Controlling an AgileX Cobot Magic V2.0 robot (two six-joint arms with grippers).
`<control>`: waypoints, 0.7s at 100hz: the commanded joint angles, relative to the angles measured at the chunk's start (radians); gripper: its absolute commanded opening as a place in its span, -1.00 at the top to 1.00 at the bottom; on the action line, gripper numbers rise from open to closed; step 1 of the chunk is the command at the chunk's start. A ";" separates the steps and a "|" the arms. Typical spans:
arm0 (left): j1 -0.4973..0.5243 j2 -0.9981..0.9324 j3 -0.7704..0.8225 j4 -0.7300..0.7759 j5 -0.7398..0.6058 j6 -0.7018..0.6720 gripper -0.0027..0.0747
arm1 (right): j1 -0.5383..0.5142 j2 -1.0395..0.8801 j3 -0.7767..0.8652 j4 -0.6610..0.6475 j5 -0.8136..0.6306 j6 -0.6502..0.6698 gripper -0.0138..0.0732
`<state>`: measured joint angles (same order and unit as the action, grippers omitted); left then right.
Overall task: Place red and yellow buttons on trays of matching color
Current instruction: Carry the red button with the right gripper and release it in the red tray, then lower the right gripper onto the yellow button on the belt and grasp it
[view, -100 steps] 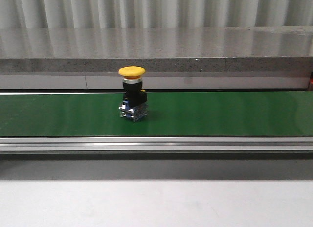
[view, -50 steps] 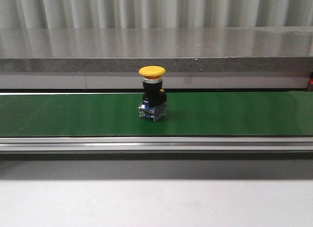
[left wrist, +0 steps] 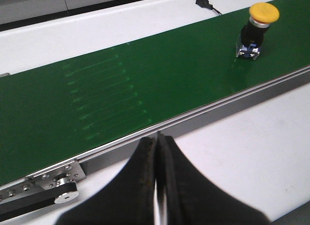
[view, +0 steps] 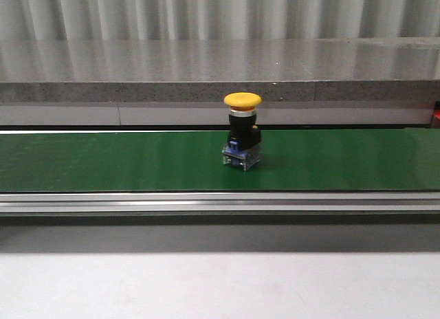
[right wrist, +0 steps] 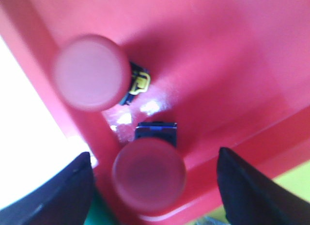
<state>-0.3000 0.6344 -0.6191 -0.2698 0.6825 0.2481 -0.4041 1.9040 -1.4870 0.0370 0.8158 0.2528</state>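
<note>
Yellow button (view: 242, 130) upright on green belt (view: 103, 161), just right of centre in front view; upper right in left wrist view. Left gripper (left wrist: 157, 152) low centre, jaws closed, empty, over white table (left wrist: 252, 137) beside belt. Right gripper (right wrist: 152, 186) jaws spread wide over red tray (right wrist: 218, 55); two red buttons (right wrist: 92, 72) inside.

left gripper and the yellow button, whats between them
In the left wrist view, between the shut left gripper and the yellow button lie white tabletop, the conveyor's metal side rail, then bare green belt.
</note>
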 commanded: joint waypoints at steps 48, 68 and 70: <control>-0.007 0.000 -0.027 -0.027 -0.065 0.003 0.98 | 0.127 -0.508 0.205 -0.003 0.012 -0.093 -0.56; -0.007 0.000 -0.027 -0.027 -0.065 0.003 0.98 | 0.288 -0.575 0.207 -0.003 0.095 -0.119 -0.56; -0.007 0.000 -0.027 -0.027 -0.065 0.003 0.98 | 0.307 -0.578 0.207 -0.003 0.099 -0.121 -0.56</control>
<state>-0.3000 0.6344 -0.6191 -0.2704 0.6825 0.2481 -0.1615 1.3783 -1.2570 0.0370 0.9240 0.1521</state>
